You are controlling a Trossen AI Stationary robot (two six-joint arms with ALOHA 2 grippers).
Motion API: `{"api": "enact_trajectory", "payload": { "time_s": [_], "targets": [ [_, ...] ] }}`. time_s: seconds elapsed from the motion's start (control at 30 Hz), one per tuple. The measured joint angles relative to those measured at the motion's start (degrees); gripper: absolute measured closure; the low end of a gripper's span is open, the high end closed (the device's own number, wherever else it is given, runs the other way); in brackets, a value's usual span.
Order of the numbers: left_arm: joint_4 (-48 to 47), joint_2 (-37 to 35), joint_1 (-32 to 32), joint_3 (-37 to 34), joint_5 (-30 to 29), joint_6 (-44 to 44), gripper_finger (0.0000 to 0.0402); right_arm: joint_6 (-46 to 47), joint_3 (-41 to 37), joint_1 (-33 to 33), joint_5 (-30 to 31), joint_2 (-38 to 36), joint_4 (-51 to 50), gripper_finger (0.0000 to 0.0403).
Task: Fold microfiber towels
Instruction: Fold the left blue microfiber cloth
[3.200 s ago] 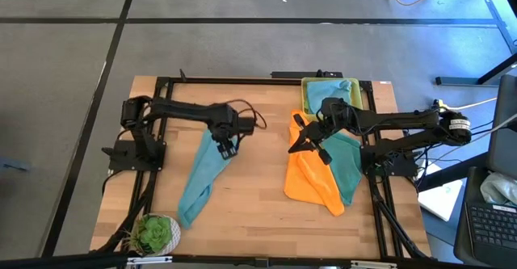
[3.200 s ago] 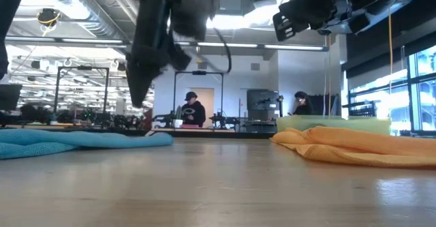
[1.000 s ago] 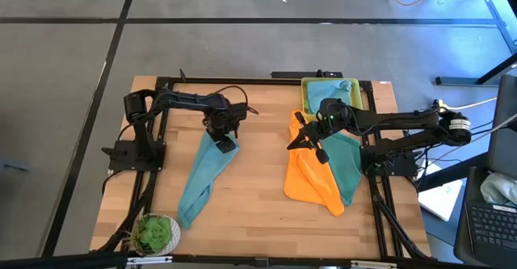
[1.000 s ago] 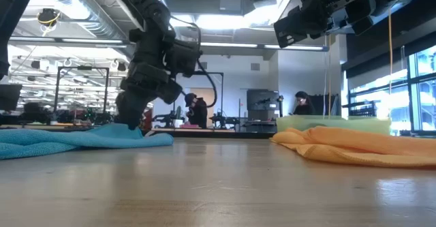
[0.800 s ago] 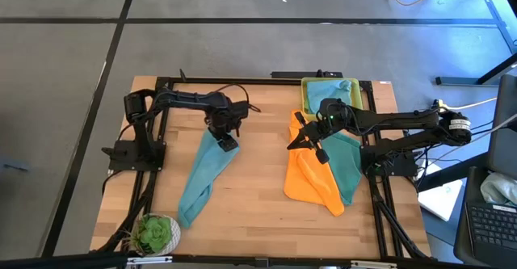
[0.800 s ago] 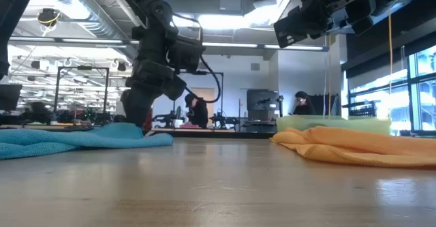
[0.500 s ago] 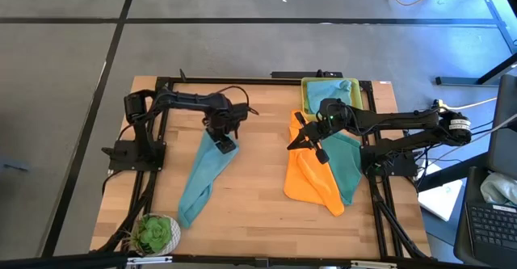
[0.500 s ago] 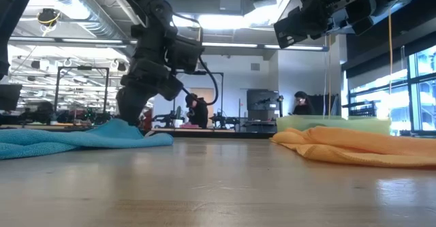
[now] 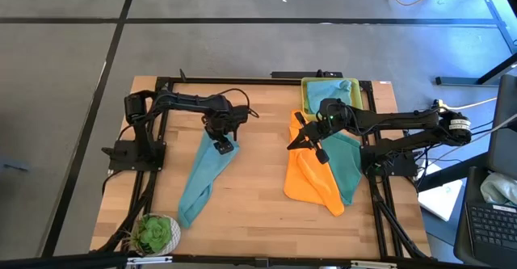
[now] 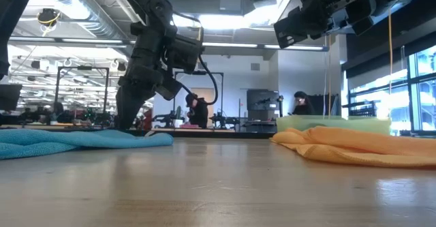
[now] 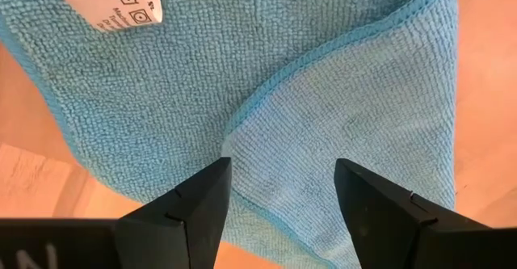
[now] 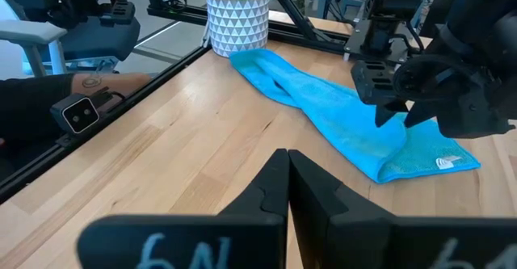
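Both wrist views show us the blue towel's [image 11: 266, 99] white tag [image 11: 113, 6] and folded-over edge (left gripper [image 11: 279, 208] spread above it). It lies table-left, rumpled lengthwise. The right gripper [image 12: 287, 192], clenched empty, hovers over the orange towel [image 9: 311, 180].

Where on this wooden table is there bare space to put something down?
Bare wood lies between the long light blue microfiber towel and the crumpled orange microfiber towel, and along the near edge. The right side is crowded: orange and teal towel, yellow plastic tray.

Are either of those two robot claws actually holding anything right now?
No. The left gripper is open over the light blue microfiber towel, near its tagged end. The right gripper is shut and empty.
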Motion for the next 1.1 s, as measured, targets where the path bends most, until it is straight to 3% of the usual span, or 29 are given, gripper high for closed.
{"api": "enact_trajectory", "payload": {
  "time_s": [0.1, 0.27, 0.5, 0.9, 1.1],
  "targets": [
    [0.0, 0.0, 0.0, 0.0, -0.9, 0.3, 0.0186, 0.0, 0.0, 0.0, 0.0, 0.0, 0.0, 0.0391],
    [0.0, 0.0, 0.5, 0.0, -8.3, 1.8, 0.0186, 0.0, 0.0, 0.0, 0.0, 0.0, 0.0, 0.0391],
    [2.6, 2.7, 3.2, -1.3, 2.6, 0.3, 0.0186, 0.0, 0.0, 0.0, 0.0, 0.0, -0.3, 0.0391],
    [-2.3, 4.4, 2.7, 0.0, -0.4, 1.7, 0.0193, -1.0, 0.0, 0.0, 0.0, 0.0, -0.4, 0.0391],
    [-3.8, 4.3, 0.4, 2.1, 0.2, 2.4, 0.0237, -0.8, 0.0, 0.0, 0.0, 0.0, -0.4, 0.0391]
  ]
}}
